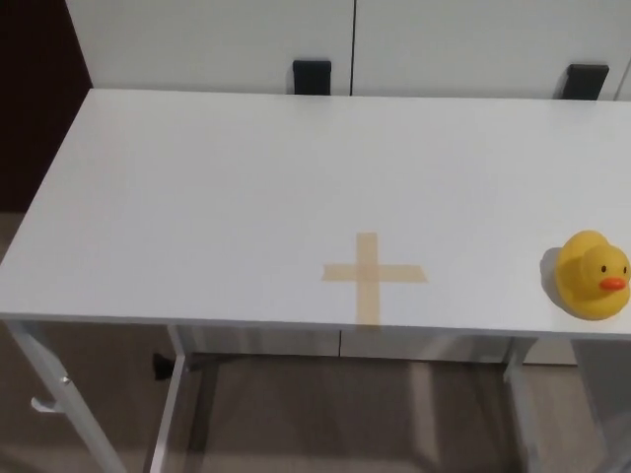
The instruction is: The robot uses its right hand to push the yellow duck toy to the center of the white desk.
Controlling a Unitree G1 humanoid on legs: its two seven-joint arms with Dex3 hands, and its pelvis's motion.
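- Yellow duck toy point(593, 275): upright on the white desk point(227, 197), close to its right end and near the front edge, orange beak turned toward the right of the picture and slightly forward.
- Well apart from the tan tape cross point(373, 274), which marks a spot on the desktop to the duck's left, its lower arm reaching almost to the front edge.
- Between duck and cross, only bare white surface; a faint shadow on the desk just left of the duck.
- Neither robot hand in the head view, so no telling whether fingers are spread or closed.
- Behind the far edge of the desk, two black brackets point(312, 76) against a white panelled wall, one near the middle, one at the far right.
- Under the desk, white metal legs point(59, 399) and a crossbar over a brownish floor.
- At the far left, a dark reddish-brown surface beside the white panels.
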